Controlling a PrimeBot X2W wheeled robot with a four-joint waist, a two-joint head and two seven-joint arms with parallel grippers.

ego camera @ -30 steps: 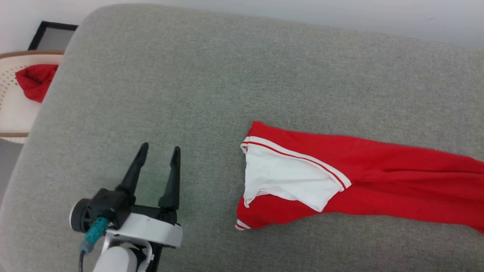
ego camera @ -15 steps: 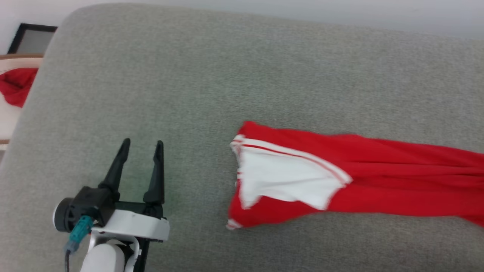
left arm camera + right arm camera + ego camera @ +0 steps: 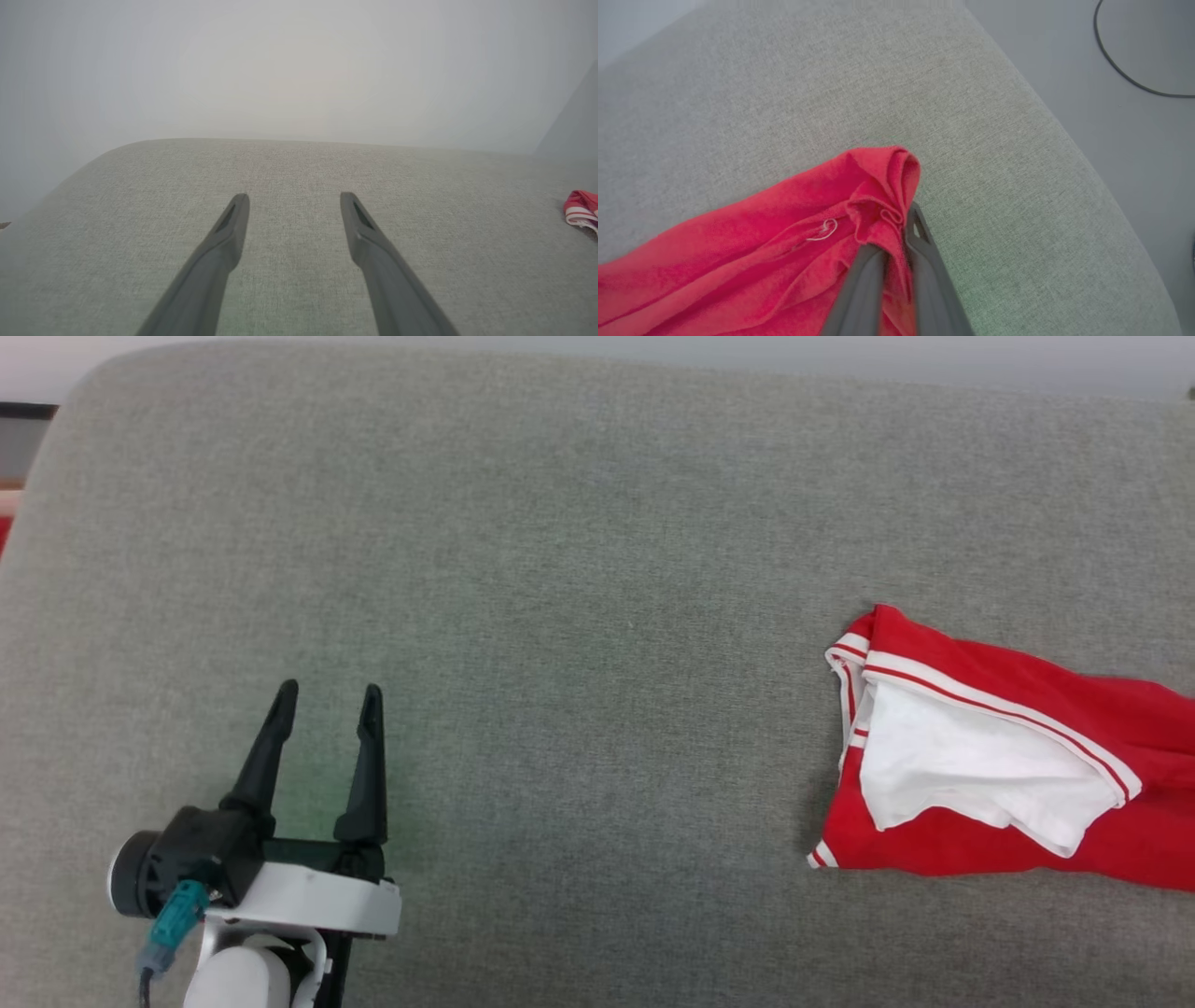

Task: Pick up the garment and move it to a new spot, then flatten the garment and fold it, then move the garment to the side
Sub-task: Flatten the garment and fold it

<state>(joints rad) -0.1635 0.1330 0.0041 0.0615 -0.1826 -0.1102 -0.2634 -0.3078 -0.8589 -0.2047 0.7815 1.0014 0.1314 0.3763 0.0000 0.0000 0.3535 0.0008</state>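
**A:** What has just changed?

**B:** The garment [image 3: 934, 845] has slid across the grey cushion [image 3: 597, 523] toward the right edge of the head view. A second ago its striped end lay near mid-frame. The camera swung too, but the cushion's corner went left while the cloth went right, so the cloth itself moved.

**A:** What's pulling it?

**B:** The right claw [image 3: 896, 233]. In its wrist view, lower middle, the fingers are pinched together on a bunched red end. The left claw [image 3: 330, 689] sits lower left in the head view, spread wide and holding nothing, over bare cushion.

**A:** And what does that mean for the task?

**B:** I'd judge the first step is under way: the garment is gripped and being hauled to a new spot. It is not yet flattened or folded.

**A:** What about materials?

**B:** The cushion is a coarse weave with rounded corners. The garment is a long, thin, limp knit, creased into ridges where it is pulled. Its white panel [image 3: 962, 765] flops open as a rough triangle, edged by striped trim [image 3: 999, 709]. A tiny white thread loop [image 3: 824, 230] lies on the red near the pinch.
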